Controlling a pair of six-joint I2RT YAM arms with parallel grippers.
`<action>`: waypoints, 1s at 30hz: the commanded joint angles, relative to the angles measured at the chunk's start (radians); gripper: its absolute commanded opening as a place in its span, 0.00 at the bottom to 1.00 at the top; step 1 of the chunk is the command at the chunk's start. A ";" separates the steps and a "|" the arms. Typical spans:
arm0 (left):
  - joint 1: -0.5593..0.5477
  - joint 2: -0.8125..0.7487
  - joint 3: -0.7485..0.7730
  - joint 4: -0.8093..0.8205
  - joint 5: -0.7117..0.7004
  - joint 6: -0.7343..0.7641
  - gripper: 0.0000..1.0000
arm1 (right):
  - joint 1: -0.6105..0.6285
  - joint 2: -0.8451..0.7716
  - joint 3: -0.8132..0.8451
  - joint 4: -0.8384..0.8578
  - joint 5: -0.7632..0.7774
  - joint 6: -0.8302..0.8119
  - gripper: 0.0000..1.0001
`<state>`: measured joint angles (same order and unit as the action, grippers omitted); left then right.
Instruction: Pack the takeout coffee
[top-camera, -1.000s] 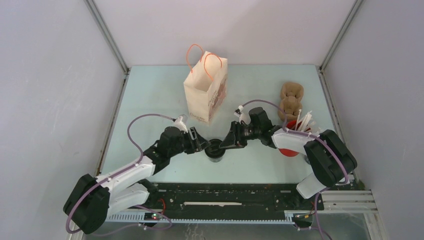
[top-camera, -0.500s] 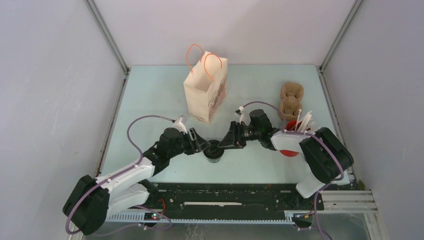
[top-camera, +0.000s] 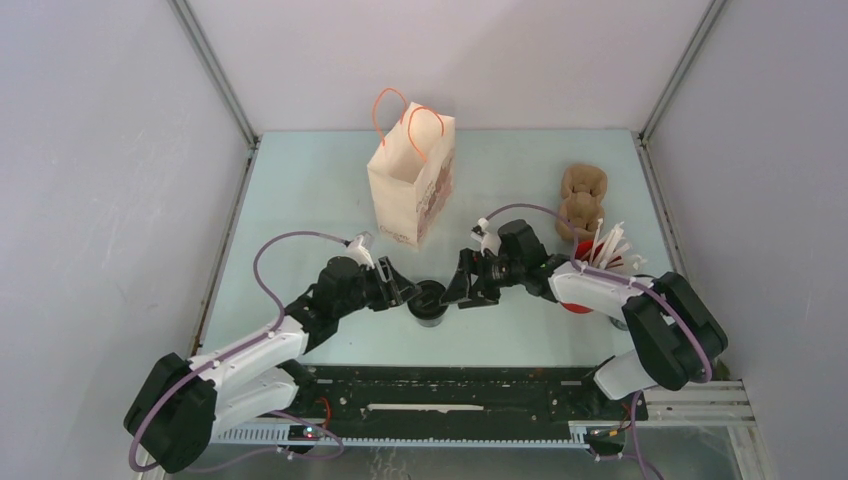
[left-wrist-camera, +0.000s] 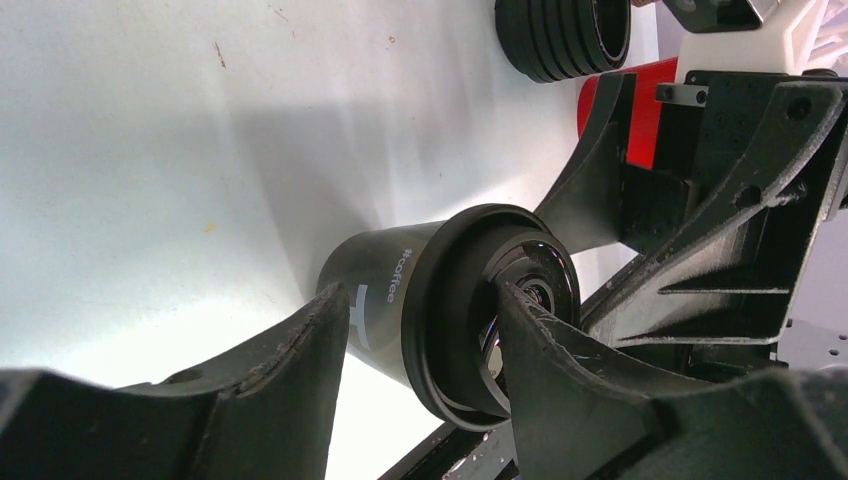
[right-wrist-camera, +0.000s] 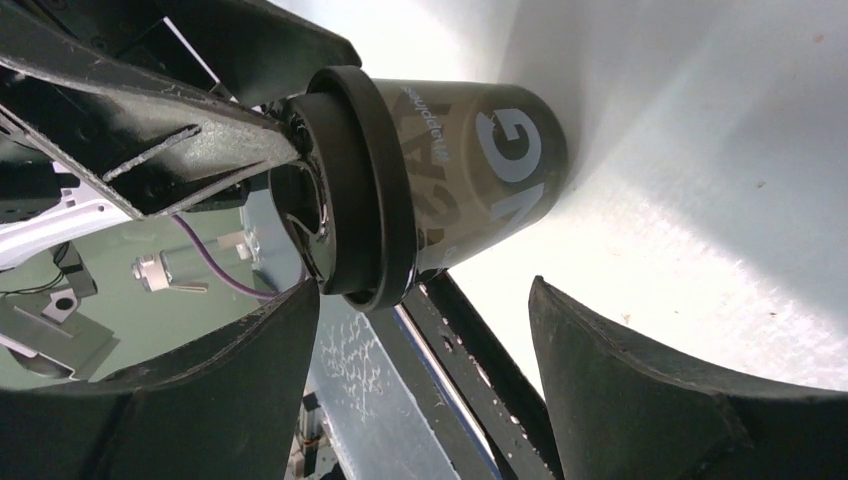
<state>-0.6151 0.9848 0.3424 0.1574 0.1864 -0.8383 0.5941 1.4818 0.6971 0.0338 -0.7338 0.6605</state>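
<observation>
The left arm (top-camera: 255, 350) rises from its base at the near left and runs diagonally inward, folded low. Its wrist is turned so that the left gripper (top-camera: 410, 292) points right, roughly level over the table (top-camera: 300, 190). Its jaws are clamped on the coffee (top-camera: 430, 308) at the top. In the left wrist view one finger (left-wrist-camera: 290, 370) bears on the wall below the lid rim and the other lies across the lid's top. The coffee stands upright with its lid on, near the middle of the table and toward the near edge, between the two grippers. The bag (top-camera: 410, 185) stands open behind it, apart from it. The right gripper (top-camera: 455, 288) faces left, just beside the coffee, jaws spread wide. In the right wrist view its fingers (right-wrist-camera: 620, 390) flank the coffee, one well clear of the wall and the other close to the lid's top, neither gripping. The right arm (top-camera: 600, 285) comes from the near right base with its elbow bent out toward the right wall. Its forearm runs left across the red cup (top-camera: 572, 306) of sticks (top-camera: 605, 245), partly hiding it. The carrier (top-camera: 582, 200) lies just behind the red cup.
</observation>
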 joint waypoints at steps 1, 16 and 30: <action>-0.003 -0.001 -0.043 -0.071 -0.017 0.024 0.61 | 0.015 -0.047 0.026 -0.003 0.005 0.008 0.84; -0.006 -0.009 -0.043 -0.072 -0.019 0.023 0.60 | 0.033 0.026 0.047 0.080 0.005 0.079 0.55; -0.006 -0.030 -0.074 -0.075 -0.036 0.018 0.60 | 0.030 0.168 -0.119 0.351 0.037 0.158 0.40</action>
<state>-0.6151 0.9524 0.3222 0.1608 0.1669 -0.8391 0.6151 1.5681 0.6445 0.3267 -0.7986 0.8146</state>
